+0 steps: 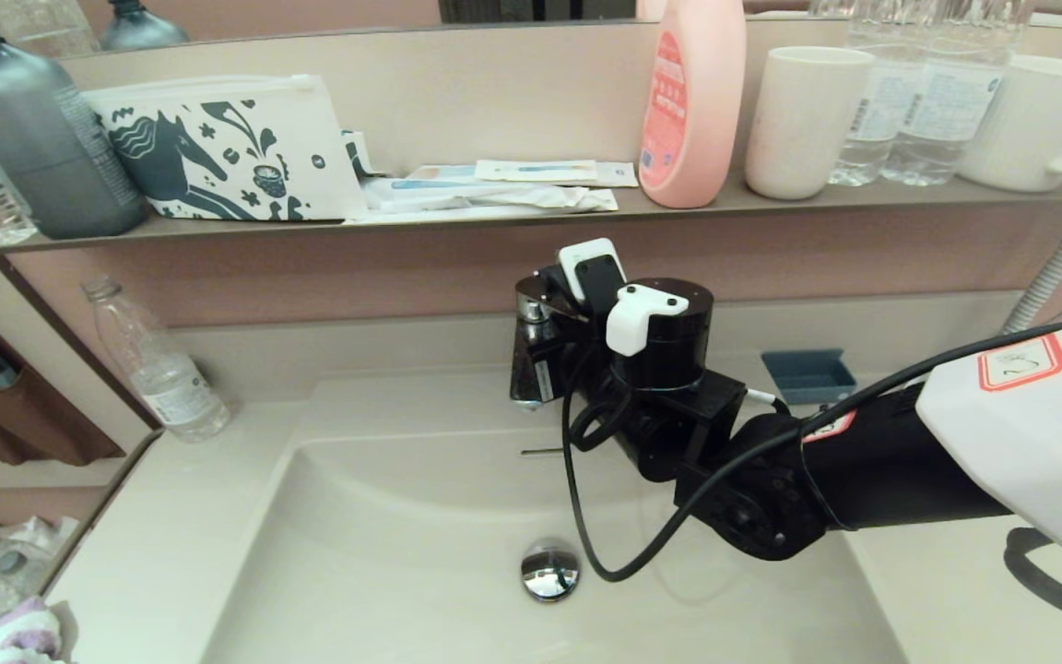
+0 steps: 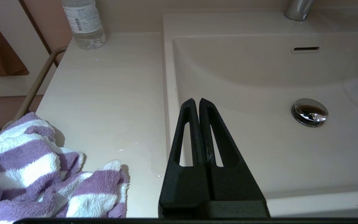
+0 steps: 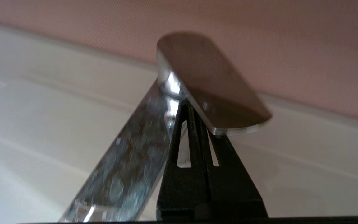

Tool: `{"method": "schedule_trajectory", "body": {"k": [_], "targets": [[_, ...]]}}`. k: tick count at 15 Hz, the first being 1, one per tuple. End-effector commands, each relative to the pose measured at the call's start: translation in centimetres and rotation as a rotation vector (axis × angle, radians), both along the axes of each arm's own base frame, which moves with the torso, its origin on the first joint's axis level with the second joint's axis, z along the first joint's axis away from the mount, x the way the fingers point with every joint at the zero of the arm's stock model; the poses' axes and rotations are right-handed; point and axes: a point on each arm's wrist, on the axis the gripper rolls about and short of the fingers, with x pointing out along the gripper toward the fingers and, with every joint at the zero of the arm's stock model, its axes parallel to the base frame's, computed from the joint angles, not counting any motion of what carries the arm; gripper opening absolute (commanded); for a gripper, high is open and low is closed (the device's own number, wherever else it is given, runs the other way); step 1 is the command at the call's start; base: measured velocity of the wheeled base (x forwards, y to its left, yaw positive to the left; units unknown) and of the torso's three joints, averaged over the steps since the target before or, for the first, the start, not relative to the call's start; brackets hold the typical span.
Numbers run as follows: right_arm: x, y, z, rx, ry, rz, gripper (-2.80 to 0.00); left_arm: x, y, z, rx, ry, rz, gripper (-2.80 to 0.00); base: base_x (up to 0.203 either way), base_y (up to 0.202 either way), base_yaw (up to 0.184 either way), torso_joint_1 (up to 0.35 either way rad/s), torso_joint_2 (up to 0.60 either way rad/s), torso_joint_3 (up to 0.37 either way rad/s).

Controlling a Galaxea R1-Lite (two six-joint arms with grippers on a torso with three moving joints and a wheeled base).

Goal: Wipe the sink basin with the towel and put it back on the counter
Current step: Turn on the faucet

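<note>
The purple-and-white striped towel [image 2: 36,174] lies crumpled on the cream counter [image 2: 104,93] left of the sink basin [image 2: 259,93]; in the head view, the towel [image 1: 10,636] shows at the bottom left corner. My left gripper [image 2: 196,101] hovers over the basin's left rim, shut and empty, a little right of the towel. My right arm [image 1: 771,461] reaches across the basin [image 1: 383,572] to the chrome faucet [image 1: 531,360]. There my right gripper [image 3: 190,104] is shut, its tips tucked under the faucet lever [image 3: 210,84] beside the spout [image 3: 126,168].
A chrome drain plug [image 1: 549,569] and overflow slot [image 1: 542,452] mark the basin. A clear plastic bottle [image 1: 158,369] stands on the counter's back left. The shelf [image 1: 531,212] above holds a horse-print pouch [image 1: 227,152], pink bottle [image 1: 692,101] and cups. A blue dish [image 1: 808,375] sits back right.
</note>
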Motion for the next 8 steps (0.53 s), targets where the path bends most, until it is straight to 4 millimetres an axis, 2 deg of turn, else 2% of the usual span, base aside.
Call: {"method": "schedule_trajectory", "body": {"k": [1, 8], "targets": [[0.5, 0.2, 0.7, 0.024, -0.026, -0.009, -2.80, 0.0, 0.0, 0.0, 0.000, -0.001, 0.000, -2.80, 0.000, 0.000, 0.000, 0.000, 0.00, 0.000], [0.8, 0.1, 2.4, 0.037, -0.073, -0.038, -2.80, 0.0, 0.0, 0.0, 0.000, -0.001, 0.000, -2.80, 0.000, 0.000, 0.000, 0.000, 0.00, 0.000]]}}
